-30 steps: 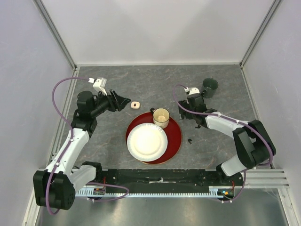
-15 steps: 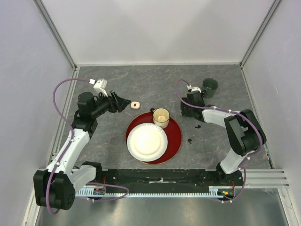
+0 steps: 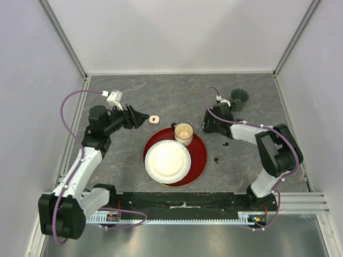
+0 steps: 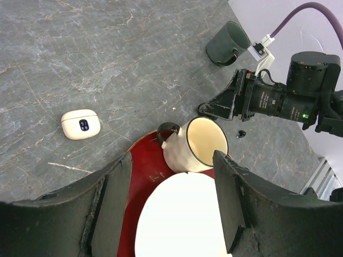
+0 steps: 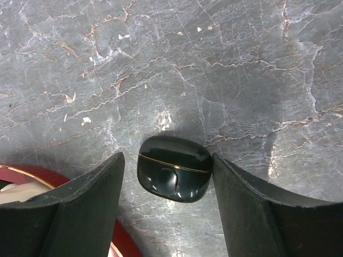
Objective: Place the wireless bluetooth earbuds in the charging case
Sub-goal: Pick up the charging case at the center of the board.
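A closed glossy black charging case point(image 5: 174, 167) lies on the grey table between the open fingers of my right gripper point(image 5: 167, 158). The right finger is at the case's edge and the left one stands apart from it. From above, the right gripper point(image 3: 206, 128) hides this case. Two black earbuds point(image 3: 225, 143) point(image 3: 216, 159) lie on the table near the red plate's right edge; one also shows in the left wrist view point(image 4: 241, 133). A closed white case point(image 3: 155, 119) point(image 4: 80, 124) lies just right of my open, empty left gripper point(image 3: 139, 116) point(image 4: 171, 155). No white earbuds show.
A cream mug point(image 3: 184, 133) point(image 4: 198, 144) and a white paper plate point(image 3: 167, 161) sit on a red plate point(image 3: 200, 155) in the middle. A dark green cup point(image 3: 239, 99) point(image 4: 228, 44) stands at the back right, behind the right gripper.
My right gripper has shifted slightly to the left, over the spot beside the mug. The left arm has barely moved.
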